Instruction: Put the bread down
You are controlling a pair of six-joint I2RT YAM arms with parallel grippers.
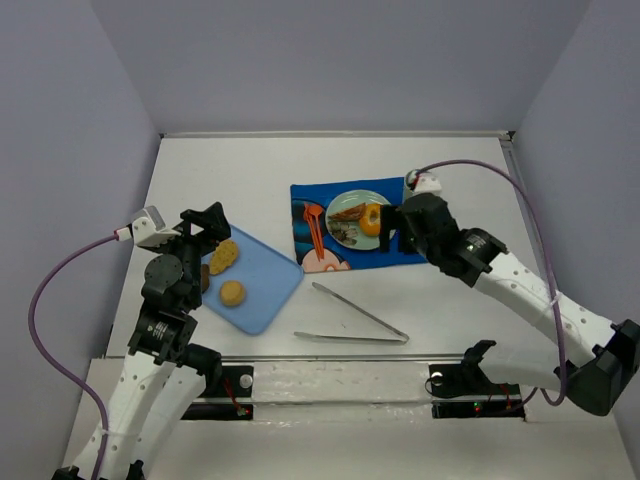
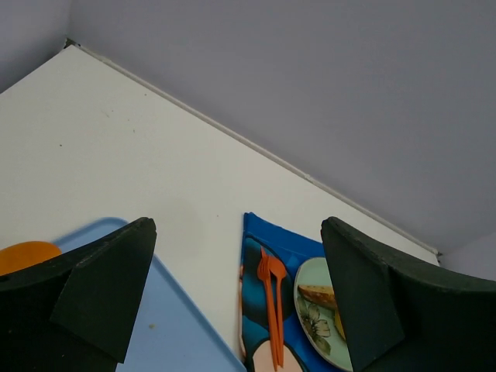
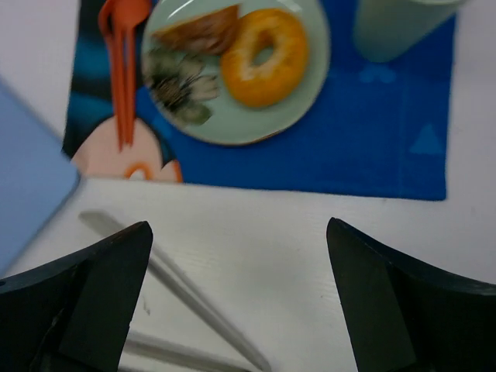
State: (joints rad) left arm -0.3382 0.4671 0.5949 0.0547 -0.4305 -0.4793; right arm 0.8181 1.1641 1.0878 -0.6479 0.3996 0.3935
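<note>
**Top and wrist views.** We see the right gripper [image 1: 393, 229] held above the near right edge of the placemat [image 1: 400, 252], which lies on the white table [image 1: 250, 180]. In its wrist view the right gripper [image 3: 239, 232] has both fingers [image 3: 101, 279] spread wide, with nothing between them.

The ring-shaped bread [image 3: 263, 56] lies flat on the right half of the plate [image 3: 232, 128], touching the bread slice [image 3: 198, 31] to its left. The plate rests on the placemat, with the orange cutlery [image 3: 122, 62] just beside it on the left and the cup [image 3: 395, 27] near it on the right.

The tongs [image 1: 355, 320] lie open on the bare table nearer the arms, well apart from the plate.

The left gripper [image 1: 207, 218] hangs over the far left corner of the blue tray [image 1: 265, 275]. Its wrist view shows the left gripper [image 2: 239, 229] with fingers [image 2: 108, 287] apart and empty.

Three more pieces stay on the tray: a brown one partly hidden by the left gripper, a long roll [image 1: 222, 257] just beside that gripper and a round roll [image 1: 232, 293] nearer the arms.
</note>
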